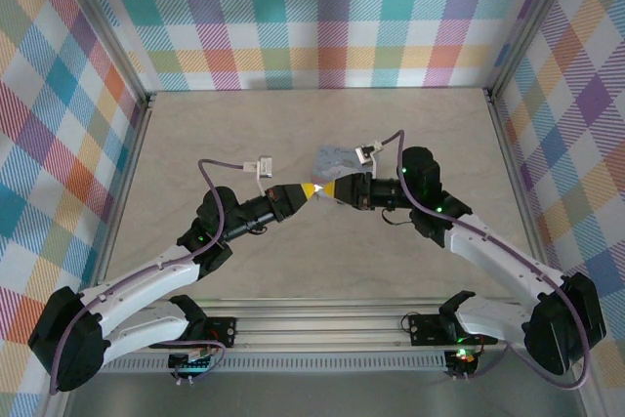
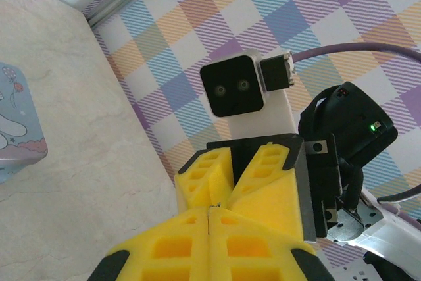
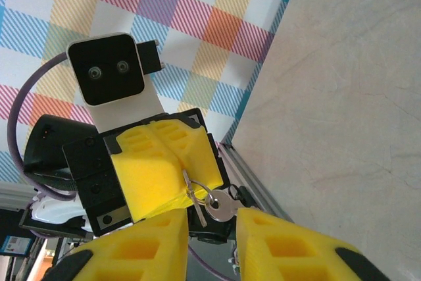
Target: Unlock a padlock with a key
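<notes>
You are seeing both arms meeting tip to tip over the middle of the counter [image 1: 293,271]. Your left fingers [image 3: 154,162] are pointing in from 8 o'clock and your right fingers [image 3: 283,245] from 3 o'clock. The left fingers are clenching hard on a key ring [image 3: 210,195], which is poking out of their seam. Anything else they may be pinching is hidden. The key [image 3: 220,210] is dangling from that ring, with its round head sitting in the gap between the right fingers. Those are standing slightly parted, and whether either one is touching the key is hard to tell from this angle. The pale blue tin [image 1: 337,157] is lying just beyond the tips, at about 12 o'clock.
</notes>
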